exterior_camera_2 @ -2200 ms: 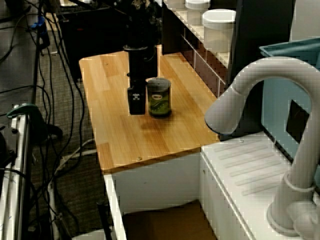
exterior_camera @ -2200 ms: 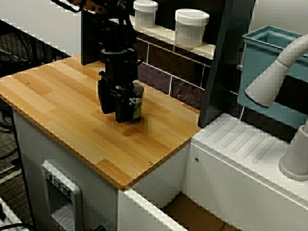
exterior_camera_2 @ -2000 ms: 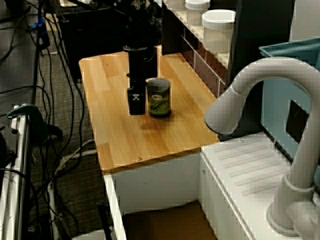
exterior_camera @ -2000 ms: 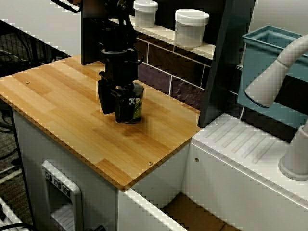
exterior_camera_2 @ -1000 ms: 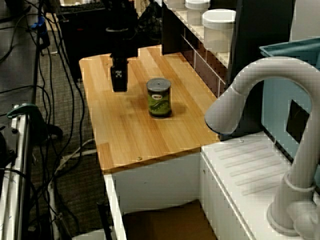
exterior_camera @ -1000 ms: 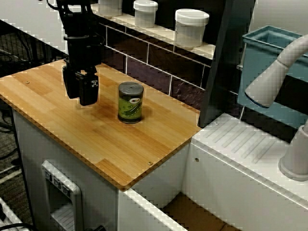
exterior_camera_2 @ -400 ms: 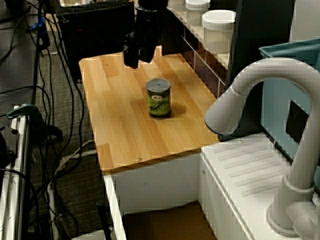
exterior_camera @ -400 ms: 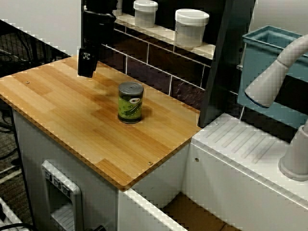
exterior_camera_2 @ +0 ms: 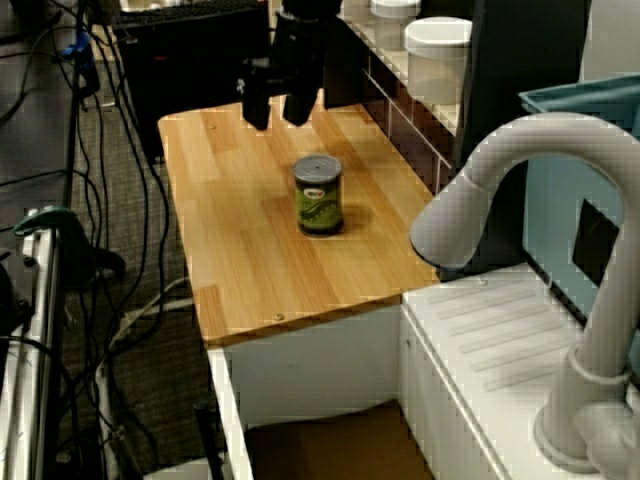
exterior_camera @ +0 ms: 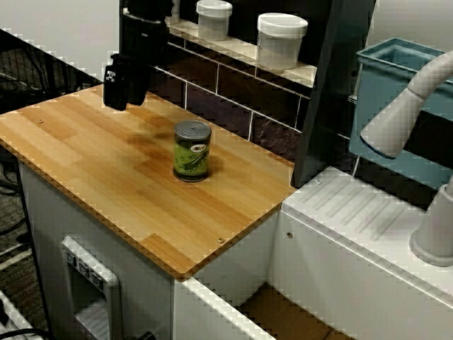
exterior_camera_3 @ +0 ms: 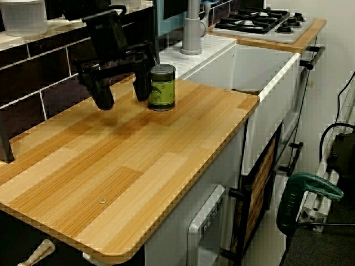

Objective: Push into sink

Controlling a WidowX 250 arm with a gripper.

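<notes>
In the view from the front corner we are seeing two white lidded jars (exterior_camera: 282, 40) sitting on the tiled ledge behind the wooden counter (exterior_camera: 99, 166); their contents are hidden from us. A teal bin (exterior_camera: 396, 92) is standing at the right, and we cannot see inside it. The green can (exterior_camera: 192, 151) is standing upright near the middle of the counter, with a grey lid and a green label bearing a pale oval. The gripper (exterior_camera: 122, 86) is hovering above the counter's back left part, well apart from the can. Much of the sink (exterior_camera: 283, 315), with its tan floor below the counter's edge, is showing here.

In the view from the sink end we are looking along the counter (exterior_camera_2: 240, 260). The gripper (exterior_camera_2: 278, 108) is hanging beyond the can (exterior_camera_2: 318, 195), its two fingers (exterior_camera_2: 256, 102) spread wide with nothing between them. The sink (exterior_camera_2: 330, 440) is lying at the near end, its brown floor empty where we can see it. The grey faucet (exterior_camera_2: 540, 270) is arching over the ridged drainboard (exterior_camera_2: 480, 330).

In the low view along the counter we are seeing the gripper (exterior_camera_3: 119, 83) from the side, fingers parted, just left of the can (exterior_camera_3: 161, 87) but not touching it. Only here is the stove (exterior_camera_3: 266, 19) beyond the sink showing.
</notes>
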